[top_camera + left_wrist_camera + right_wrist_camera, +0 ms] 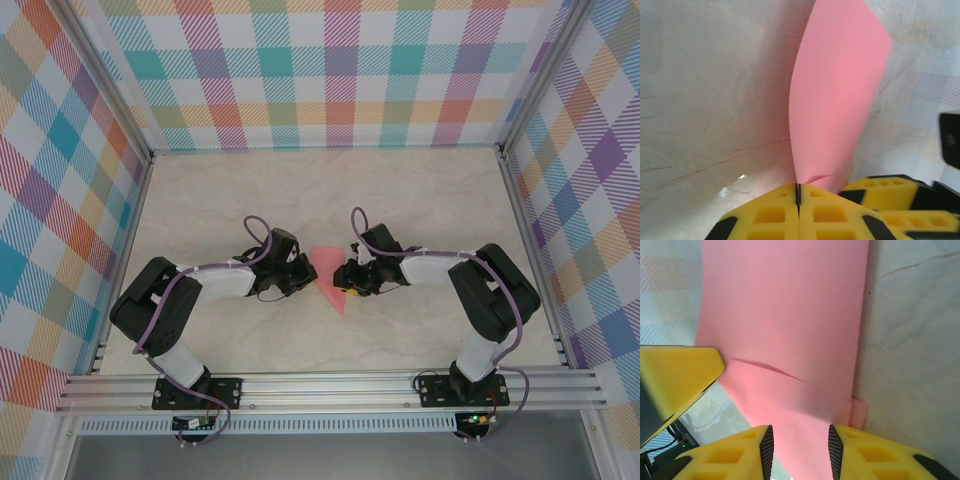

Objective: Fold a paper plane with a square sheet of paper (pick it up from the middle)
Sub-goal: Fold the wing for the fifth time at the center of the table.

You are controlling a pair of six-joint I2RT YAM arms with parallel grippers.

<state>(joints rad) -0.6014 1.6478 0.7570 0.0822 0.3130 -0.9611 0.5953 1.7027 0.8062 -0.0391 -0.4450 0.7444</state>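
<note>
Two grippers meet at the paper [328, 272], which lies mid-table as a creased triangle, its tip toward the arm bases.

1. Left gripper [798, 194]: fingers pressed together, with the paper's near edge caught in their seam. The sheet rises from there in a curve.
2. Right gripper [800, 440]: fingers apart, straddling the paper's opposite side without clamping it. A small doubled flap [859, 412] shows just beside one finger.

Step in hand, by judgement: an early fold, with one side lifted for turning over. The next move calls for the right gripper to close on the paper while the left lets go of its side.

Obstruction: both grippers sit nearly touching beside the paper, so collision is the main risk.

Beyond the paper, the marbled table [300, 190] runs to the checked walls [340, 70].
</note>
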